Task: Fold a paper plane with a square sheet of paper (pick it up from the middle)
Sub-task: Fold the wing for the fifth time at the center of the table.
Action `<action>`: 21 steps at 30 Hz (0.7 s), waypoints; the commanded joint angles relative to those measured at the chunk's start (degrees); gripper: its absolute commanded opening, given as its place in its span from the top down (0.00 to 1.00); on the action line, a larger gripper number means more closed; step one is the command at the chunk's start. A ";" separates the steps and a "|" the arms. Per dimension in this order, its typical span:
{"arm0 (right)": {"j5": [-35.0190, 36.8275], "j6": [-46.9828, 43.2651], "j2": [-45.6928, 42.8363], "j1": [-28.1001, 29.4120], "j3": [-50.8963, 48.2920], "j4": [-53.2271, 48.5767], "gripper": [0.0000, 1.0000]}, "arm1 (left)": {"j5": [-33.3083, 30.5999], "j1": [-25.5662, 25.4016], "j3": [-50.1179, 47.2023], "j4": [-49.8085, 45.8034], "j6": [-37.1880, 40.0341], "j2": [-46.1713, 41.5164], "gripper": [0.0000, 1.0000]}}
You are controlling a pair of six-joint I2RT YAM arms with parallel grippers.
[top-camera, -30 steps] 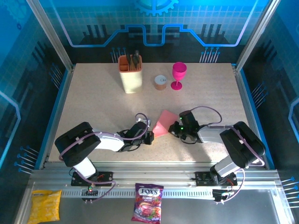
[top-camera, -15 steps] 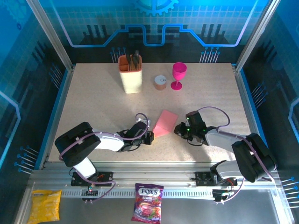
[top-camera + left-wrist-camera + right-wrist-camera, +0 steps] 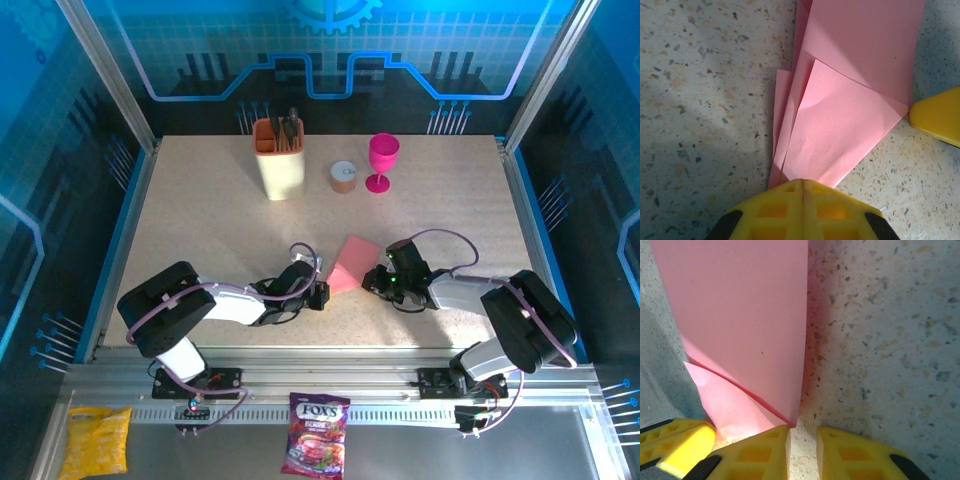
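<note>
My left gripper point(image 3: 803, 187) clamps the folded pink paper point(image 3: 850, 100). The right gripper point(image 3: 802, 440), slightly parted and empty, sits just right of its corner.

Both arms reach low and inward — left pincer point(image 3: 322, 295) pinched tight on the pink paper point(image 3: 352, 262), right pincer point(image 3: 372, 283) slightly parted.

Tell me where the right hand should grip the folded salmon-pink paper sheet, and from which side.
Its pointed corner nearest the right hand, from the right side. The folded salmon-pink paper sheet lies on the speckled table, its narrow end clamped in the shut left hand; that free corner faces the right hand's open jaws.
</note>
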 commanded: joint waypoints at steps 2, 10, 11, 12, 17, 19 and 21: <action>-0.56 0.00 0.86 1.55 2.43 2.48 0.77 | 0.09 -0.02 -3.28 -10.23 1.46 3.23 1.00; -0.18 -0.67 0.16 1.10 3.93 1.81 0.75 | 0.21 -0.01 -3.46 -10.32 1.46 3.21 1.00; -0.44 -0.68 0.60 1.14 4.24 1.79 0.75 | 0.16 0.06 -3.48 -10.31 1.45 3.19 1.00; -0.53 -0.75 1.10 1.18 4.44 1.91 0.75 | 0.14 -0.03 -3.42 -10.32 1.47 3.20 1.00; -0.86 0.03 2.74 1.22 3.82 3.56 0.76 | 0.26 -0.04 -3.41 -10.30 1.42 2.83 1.00; -0.74 0.07 3.22 1.22 3.61 3.65 0.79 | 0.32 -0.04 -3.46 -10.25 1.76 2.35 1.00; -0.62 0.26 3.25 1.22 3.28 3.59 0.88 | 0.69 -0.02 -3.58 -9.70 2.83 1.04 1.00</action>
